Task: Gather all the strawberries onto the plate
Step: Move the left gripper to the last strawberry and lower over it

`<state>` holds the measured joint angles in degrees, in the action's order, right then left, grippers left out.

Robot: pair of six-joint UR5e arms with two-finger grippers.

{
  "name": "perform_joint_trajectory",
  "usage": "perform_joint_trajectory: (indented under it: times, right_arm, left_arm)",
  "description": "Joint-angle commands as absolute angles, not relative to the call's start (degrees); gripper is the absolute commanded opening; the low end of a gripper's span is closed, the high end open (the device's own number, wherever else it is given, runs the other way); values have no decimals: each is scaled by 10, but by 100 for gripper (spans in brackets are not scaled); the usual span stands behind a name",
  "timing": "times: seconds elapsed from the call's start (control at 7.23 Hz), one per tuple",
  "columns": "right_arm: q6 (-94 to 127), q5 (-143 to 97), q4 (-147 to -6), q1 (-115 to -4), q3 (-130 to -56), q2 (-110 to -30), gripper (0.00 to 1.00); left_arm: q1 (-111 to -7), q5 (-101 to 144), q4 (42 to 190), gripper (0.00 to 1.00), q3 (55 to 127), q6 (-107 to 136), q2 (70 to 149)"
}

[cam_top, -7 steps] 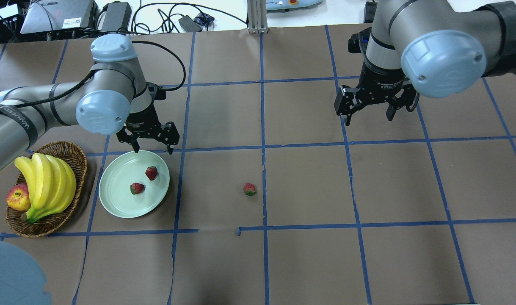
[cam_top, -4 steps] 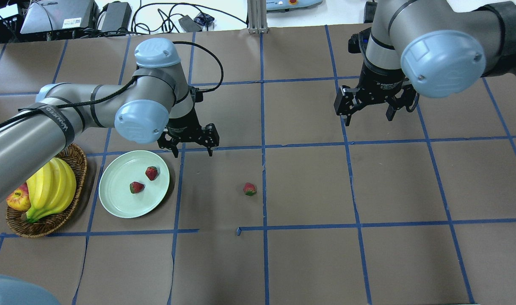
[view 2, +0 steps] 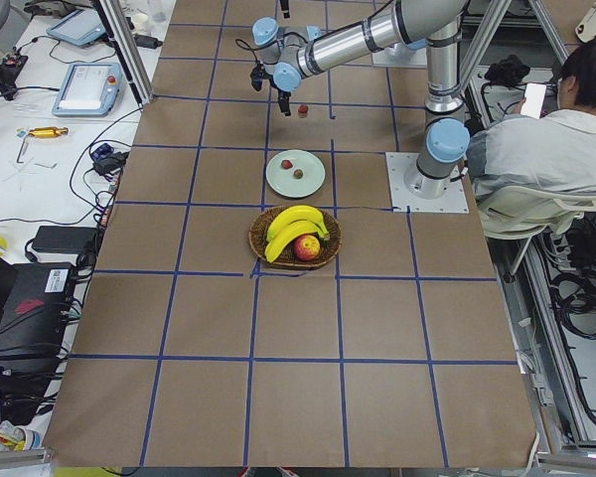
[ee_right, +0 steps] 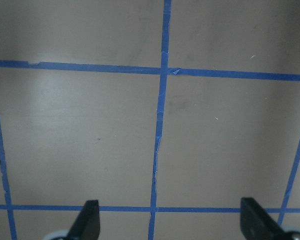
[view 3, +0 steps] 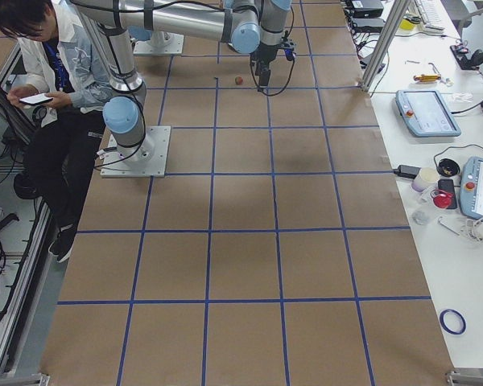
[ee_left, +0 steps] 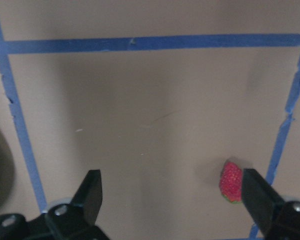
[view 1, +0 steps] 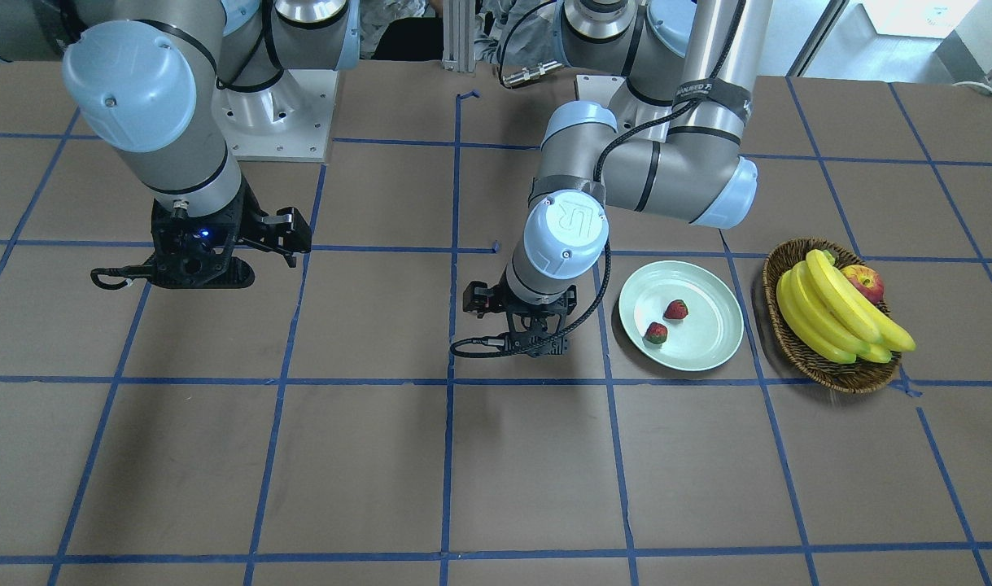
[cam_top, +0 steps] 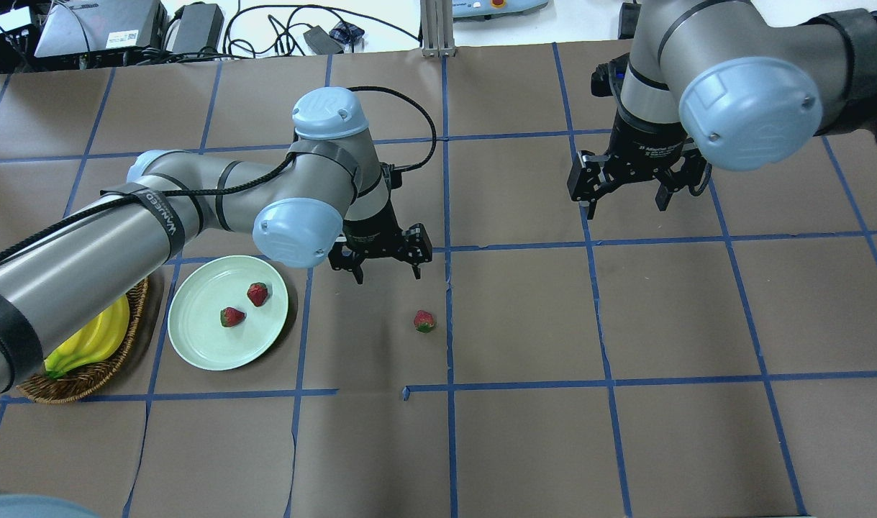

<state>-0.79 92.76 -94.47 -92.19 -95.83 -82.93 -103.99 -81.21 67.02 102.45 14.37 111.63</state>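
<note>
Two strawberries [cam_top: 257, 293] [cam_top: 232, 317] lie in the pale mint-green plate [cam_top: 197, 334], which also shows in the front view [view 1: 711, 330]. A third strawberry [cam_top: 424, 321] lies on the brown table to the plate's right. My left gripper [cam_top: 386, 275] is open and empty. It hovers just behind and a little left of that strawberry. In the left wrist view the strawberry [ee_left: 231, 181] sits close inside the right finger [ee_left: 257, 195]. My right gripper [cam_top: 625, 206] is open and empty, over bare table at the far right.
A brown wicker basket [view 1: 829, 376] with bananas [view 1: 837, 313] and an apple [view 1: 863, 281] stands beside the plate, partly under my left arm in the overhead view. Blue tape lines grid the table. An operator sits by the robot base in the side views.
My left arm has swung right, from over the plate's back rim to near the loose strawberry, gripper still open. The right arm has barely moved.
</note>
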Motion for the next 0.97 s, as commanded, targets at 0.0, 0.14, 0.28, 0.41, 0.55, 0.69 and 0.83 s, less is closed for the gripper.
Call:
perform_joint_trajectory:
  times: [0.0, 0.14, 0.28, 0.41, 0.55, 0.69, 0.83]
  right_arm:
    - [5, 929, -961, -922, -972, -830, 100]
    - [5, 929, -962, -922, -972, -830, 100]
    - [5, 930, -962, -922, -972, -830, 100]
    - [4, 931, -963, -922, -972, -830, 100]
    - [4, 929, -965, -922, -973, -830, 100]
    - [4, 929, -965, -922, -973, -830, 100]
    - [4, 929, -966, -922, -973, -829, 100]
  left_arm:
    - [-1057, -791, 659, 99, 1028, 163, 1132]
    - [-1060, -791, 660, 98, 1028, 163, 1139]
    - [-1066, -792, 661, 94, 1028, 162, 1148]
    - [-1069, -792, 664, 91, 1030, 163, 1153]
    - [-1071, -791, 664, 88, 1036, 170, 1157]
    - [-1075, -791, 665, 84, 1045, 178, 1161]
    - [-1076, -791, 666, 82, 1050, 189, 1163]
